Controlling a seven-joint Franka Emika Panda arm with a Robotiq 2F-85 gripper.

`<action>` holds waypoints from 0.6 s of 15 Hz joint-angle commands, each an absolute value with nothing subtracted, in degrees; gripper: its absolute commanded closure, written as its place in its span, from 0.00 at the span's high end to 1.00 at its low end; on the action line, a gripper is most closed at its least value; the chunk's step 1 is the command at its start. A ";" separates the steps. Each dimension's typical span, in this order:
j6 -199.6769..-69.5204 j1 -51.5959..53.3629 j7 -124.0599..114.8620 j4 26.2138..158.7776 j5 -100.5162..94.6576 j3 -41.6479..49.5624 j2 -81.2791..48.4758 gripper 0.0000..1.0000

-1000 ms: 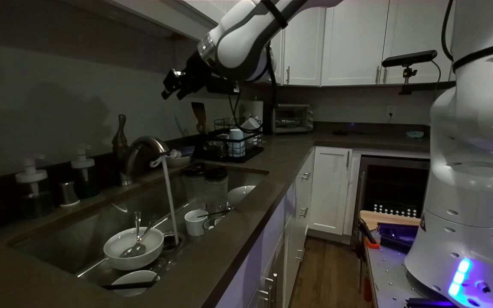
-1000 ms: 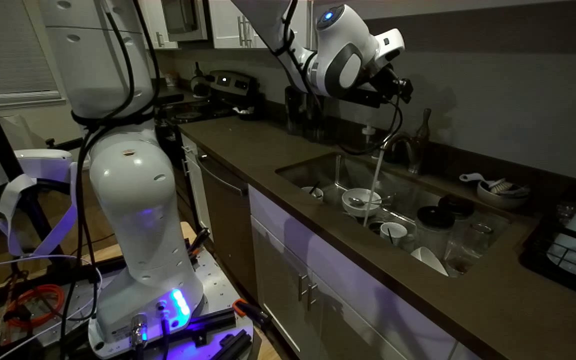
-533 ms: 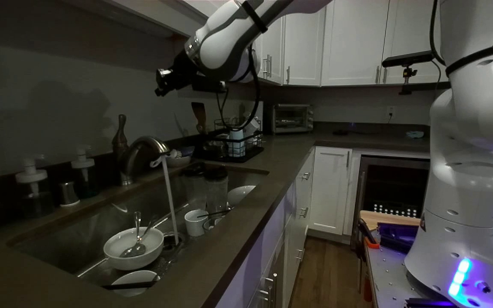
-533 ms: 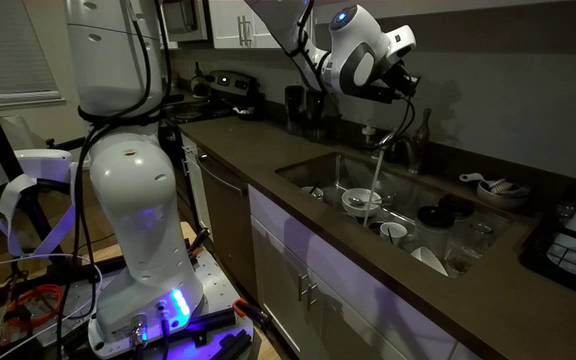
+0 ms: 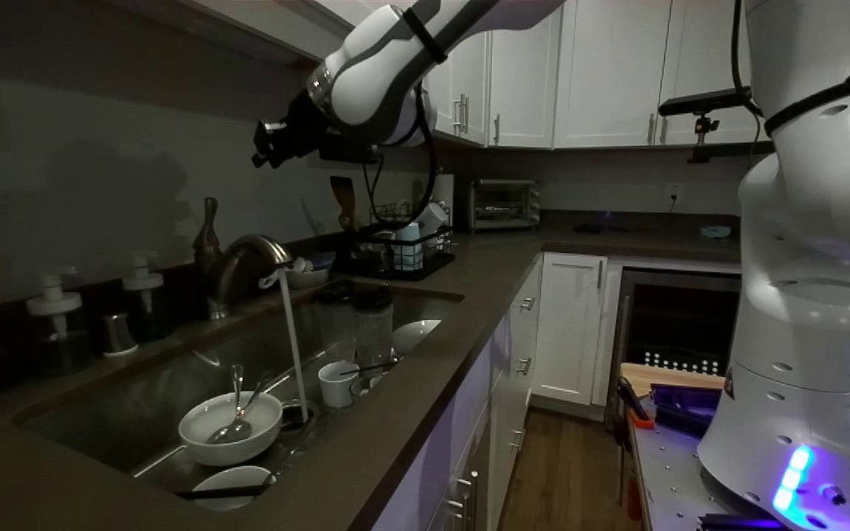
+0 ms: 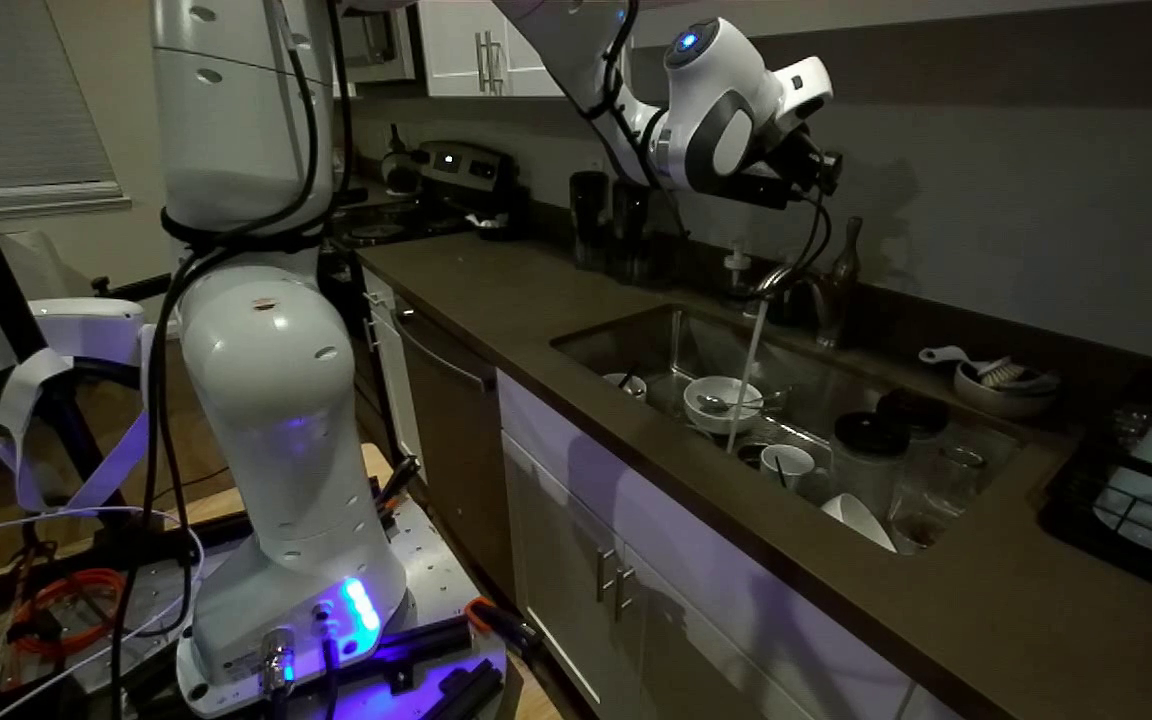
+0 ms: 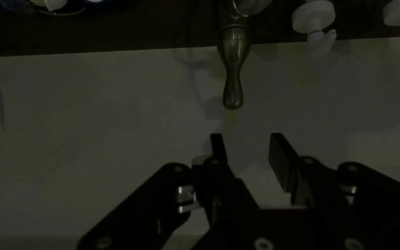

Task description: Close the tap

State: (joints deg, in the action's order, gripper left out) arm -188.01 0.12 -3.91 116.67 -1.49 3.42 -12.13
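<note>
The tap (image 5: pixel 226 273) is a dark silvery gooseneck at the sink's back edge; it also shows in an exterior view (image 6: pixel 829 310), partly behind the arm's cable. A stream of water (image 5: pixel 292 339) runs from its spout into the sink. Its lever handle (image 7: pixel 233 83) points up from the tap's base along the wall; it is also in an exterior view (image 5: pixel 206 228). My gripper (image 7: pixel 246 137) is open and empty, with a gap between its fingers. In both exterior views the gripper (image 5: pixel 264 147) (image 6: pixel 829 175) is above the tap, near the wall, apart from the lever.
Soap bottles (image 5: pixel 144 295) (image 7: pixel 314 17) stand beside the tap. The sink holds a white bowl (image 5: pixel 230 424), a mug (image 5: pixel 338 383) and tall jars (image 6: pixel 871 450). A bowl with brushes (image 6: pixel 1006 390) and a dish rack (image 5: pixel 403 258) are on the counter. Upper cabinets (image 5: pixel 602 74) hang above.
My gripper has moved toward the wall, above the tap, and its cable has shifted with it. Its fingers look closer together than before. The water runs as before.
</note>
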 commanded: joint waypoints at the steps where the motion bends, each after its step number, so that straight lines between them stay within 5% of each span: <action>1: -189.89 1.02 -4.22 115.27 -1.33 4.99 -13.44 0.68; 6: -193.53 0.80 -4.77 110.14 -0.54 5.22 -17.54 0.98; 8: -195.56 0.87 -5.01 107.61 -0.32 5.06 -19.97 0.93; 9: -196.65 1.48 -5.06 106.29 -0.05 5.64 -21.33 0.75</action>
State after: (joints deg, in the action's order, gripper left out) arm -192.96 0.30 -4.27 111.09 -1.49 4.83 -16.70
